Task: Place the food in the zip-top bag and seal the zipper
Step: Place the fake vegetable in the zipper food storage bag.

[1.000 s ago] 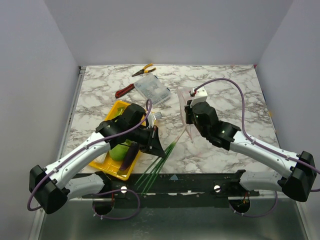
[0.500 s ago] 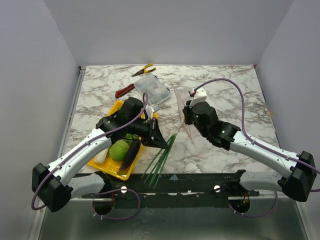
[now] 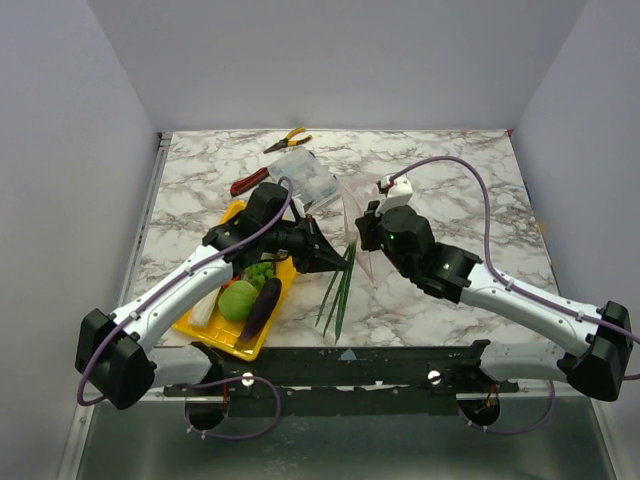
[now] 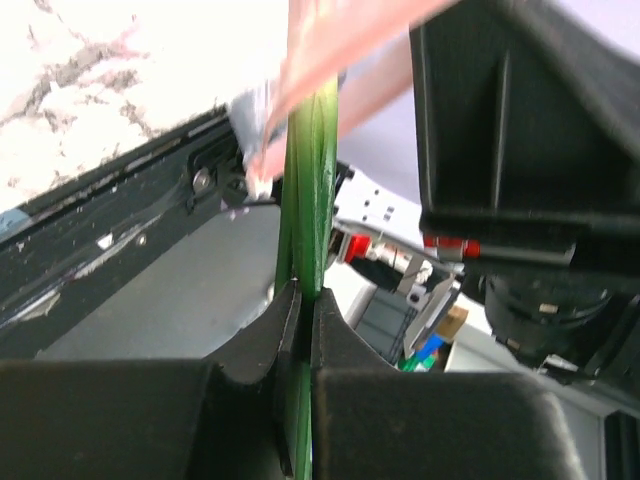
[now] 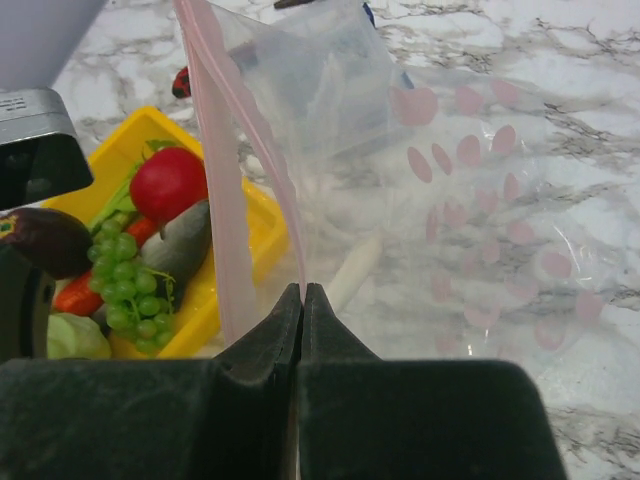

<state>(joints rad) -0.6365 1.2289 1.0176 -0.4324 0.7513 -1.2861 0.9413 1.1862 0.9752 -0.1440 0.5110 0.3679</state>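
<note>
As R fingers (image 5: 265, 345) pinch zipper (image 5: 222, 150) edge, L fingers (image 4: 255, 345) grip stalks (image 3: 340, 285) beside bag (image 5: 460, 200).

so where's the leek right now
The leek is mid-table in the top view, clamped in the left pincer, leaves trailing toward the near edge, white end inside the zip-top bag.

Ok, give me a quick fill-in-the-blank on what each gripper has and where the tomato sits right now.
1. The left gripper is shut on the long ____ leaves of the leek.
2. The right gripper holds the zip-top bag by its mouth, which is edged by the ____ zipper.
3. The red tomato lies in the ____ tray.
Missing words: green; pink; yellow.
</note>
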